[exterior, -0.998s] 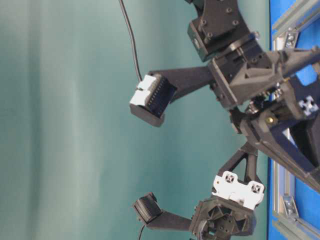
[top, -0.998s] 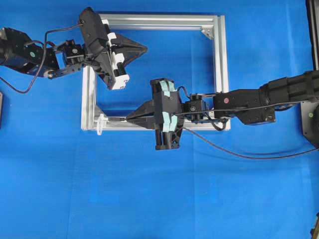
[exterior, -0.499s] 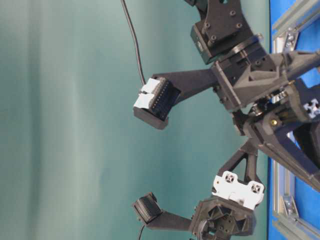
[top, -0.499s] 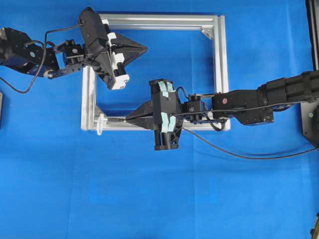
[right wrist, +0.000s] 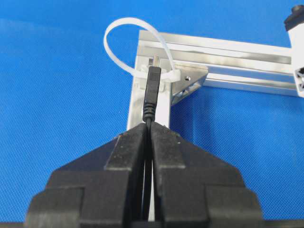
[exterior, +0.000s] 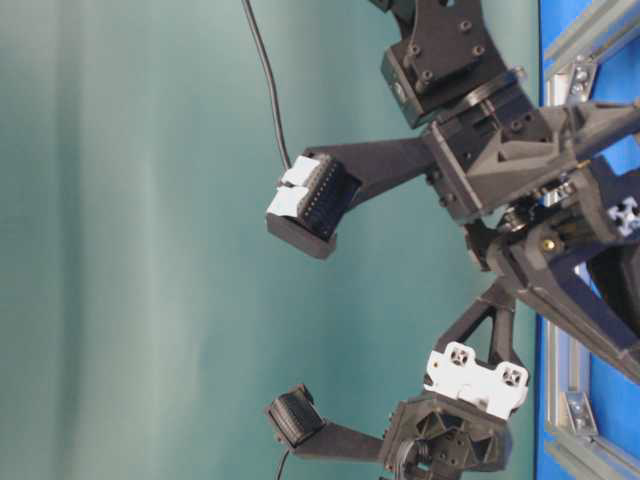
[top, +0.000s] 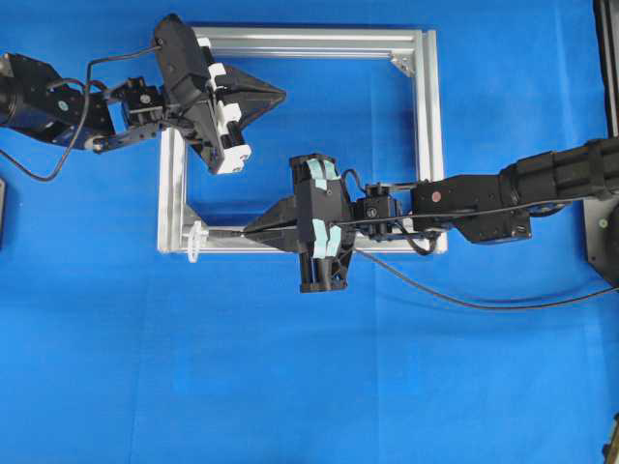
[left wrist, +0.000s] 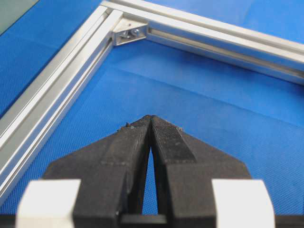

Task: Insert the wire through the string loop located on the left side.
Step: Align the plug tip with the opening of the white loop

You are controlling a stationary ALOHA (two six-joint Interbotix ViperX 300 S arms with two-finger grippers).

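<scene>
- The right gripper [right wrist: 148, 130], clamped on the wire [right wrist: 152, 90], may drive the plug into the string loop [right wrist: 124, 35]'s base ahead (aimed low).
- The left gripper [left wrist: 151, 121], closed and empty, cannot steady it.

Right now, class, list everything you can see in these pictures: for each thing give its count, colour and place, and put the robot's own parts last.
aluminium frame: one, silver, square, lying flat on the cloth, upper middle of the overhead view.
corner brackets: several, silver, inside the frame's corners.
string loop: one, whitish, fixed at the frame's lower left corner, arching outward from it.
wire: one, thin, black, trailing right across the cloth; its plug points at the loop.
cloth: one, blue, covering the table.
left gripper: one, black, shut and holding nothing, above the frame's upper left part.
right gripper: one, black, shut on the wire just behind the plug.
</scene>
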